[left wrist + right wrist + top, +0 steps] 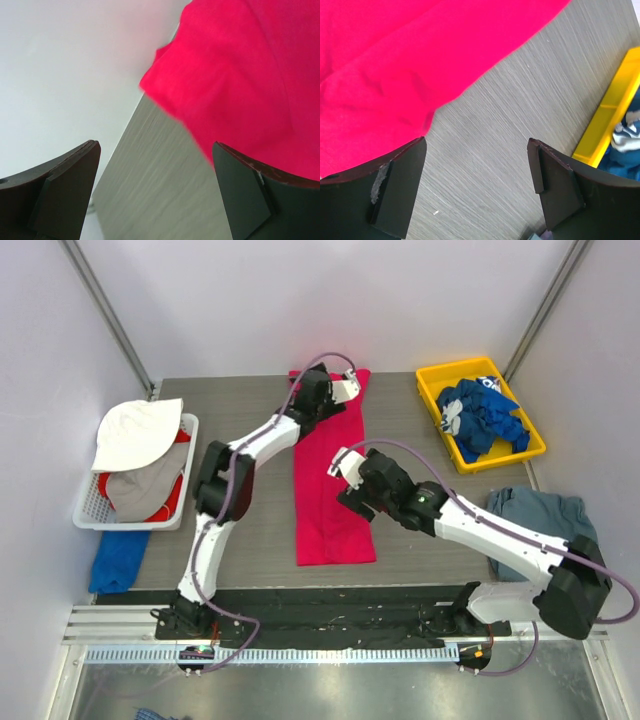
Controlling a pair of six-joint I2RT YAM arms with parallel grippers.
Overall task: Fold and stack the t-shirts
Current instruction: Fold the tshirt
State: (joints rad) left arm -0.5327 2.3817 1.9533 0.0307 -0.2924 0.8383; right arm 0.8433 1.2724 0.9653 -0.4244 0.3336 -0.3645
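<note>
My left hand [155, 165] and right hand [477, 155] are both open and empty. The pink-red t-shirt [330, 490] lies as a long strip mid-bench [250, 410]. My left hand hovers at its 12 o'clock end, my right at its 3 o'clock edge. I judge I should pinch both layers squarely, then fold toward 6 o'clock.

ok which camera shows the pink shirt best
The top external view: it shows nearly all of the pink-red t-shirt, laid as a long strip down the middle of the table. The left wrist view catches only one corner near the table's edge, and the right wrist view only part of one edge.
</note>
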